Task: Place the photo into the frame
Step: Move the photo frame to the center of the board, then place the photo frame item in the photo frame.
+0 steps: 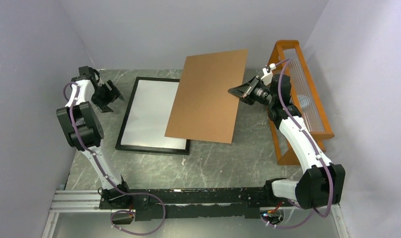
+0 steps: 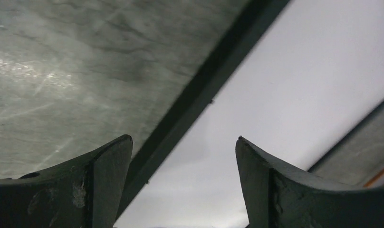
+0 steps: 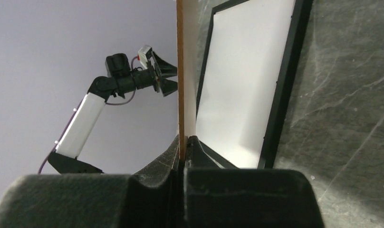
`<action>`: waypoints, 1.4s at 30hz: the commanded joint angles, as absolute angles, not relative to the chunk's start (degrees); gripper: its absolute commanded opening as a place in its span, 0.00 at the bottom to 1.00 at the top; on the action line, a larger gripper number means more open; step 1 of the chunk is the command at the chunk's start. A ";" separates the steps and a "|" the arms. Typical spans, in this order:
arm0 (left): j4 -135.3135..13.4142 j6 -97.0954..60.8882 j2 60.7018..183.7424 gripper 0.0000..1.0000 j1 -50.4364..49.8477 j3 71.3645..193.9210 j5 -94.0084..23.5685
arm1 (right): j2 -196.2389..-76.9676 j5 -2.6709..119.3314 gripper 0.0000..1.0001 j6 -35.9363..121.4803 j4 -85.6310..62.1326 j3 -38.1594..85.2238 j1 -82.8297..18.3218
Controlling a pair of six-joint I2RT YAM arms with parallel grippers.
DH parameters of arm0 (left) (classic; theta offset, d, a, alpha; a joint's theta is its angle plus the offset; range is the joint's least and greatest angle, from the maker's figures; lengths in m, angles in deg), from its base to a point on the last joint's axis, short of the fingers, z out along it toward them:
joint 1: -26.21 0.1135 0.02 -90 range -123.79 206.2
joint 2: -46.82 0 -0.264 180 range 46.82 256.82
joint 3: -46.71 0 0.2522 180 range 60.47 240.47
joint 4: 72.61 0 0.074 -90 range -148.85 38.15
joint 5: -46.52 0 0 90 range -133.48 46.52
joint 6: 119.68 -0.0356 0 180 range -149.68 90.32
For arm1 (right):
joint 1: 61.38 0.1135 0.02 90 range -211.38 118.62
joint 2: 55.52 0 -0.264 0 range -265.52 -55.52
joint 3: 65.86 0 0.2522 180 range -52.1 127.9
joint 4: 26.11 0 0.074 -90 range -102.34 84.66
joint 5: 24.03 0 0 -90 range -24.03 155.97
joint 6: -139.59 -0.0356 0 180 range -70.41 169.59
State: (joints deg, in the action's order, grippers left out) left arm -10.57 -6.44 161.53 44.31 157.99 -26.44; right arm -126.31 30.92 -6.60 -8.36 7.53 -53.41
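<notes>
Frame [image 1: 149, 148] flat on bench [image 1: 213, 158], white sheet [image 1: 151, 114] inside; left hand [image 1: 115, 101] spread wide just beside its left edge; right hand [image 1: 234, 92] pinched tight on brown board [image 1: 208, 96], tilted above right side.

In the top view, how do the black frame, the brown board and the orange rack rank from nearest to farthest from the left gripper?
1. black frame, just right of the left gripper
2. brown board, in the centre, held by the right gripper
3. orange rack, at the far right
</notes>
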 commanded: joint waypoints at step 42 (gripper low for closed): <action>-25.03 -0.10 167.06 0.15 34.61 144.14 -2.27 | -145.64 23.39 0.00 -9.91 -27.40 10.70 -49.47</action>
